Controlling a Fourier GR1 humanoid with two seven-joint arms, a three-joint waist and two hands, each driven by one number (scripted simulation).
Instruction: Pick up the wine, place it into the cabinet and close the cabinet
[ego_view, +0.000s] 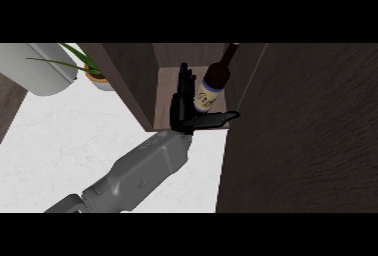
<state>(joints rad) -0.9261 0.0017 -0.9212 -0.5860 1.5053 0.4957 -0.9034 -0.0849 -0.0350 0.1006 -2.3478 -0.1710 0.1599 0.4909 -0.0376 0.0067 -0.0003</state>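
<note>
Head view: 1 grey forearm comes up from the lower left edge and ends in a black hand at the mouth of the dark wooden cabinet. From this view alone I cannot tell for sure which of the 2 arms it is. The hand stands on edge, its fingers straight and pointing into the cabinet, its thumb stretched out sideways to the right. It is spread wide and holds nothing.

The wine bottle stands upright on the cabinet's floor, inside the compartment, just beside the hand on its right. Its dark neck rises toward the top of the view and its pale label faces the hand. The straight fingers run along the bottle's left side; whether they touch it I cannot tell. The thumb lies in front of the bottle's base.

The open cabinet door fills the right side. A potted plant and a grey rounded object sit on the white counter at upper left.
</note>
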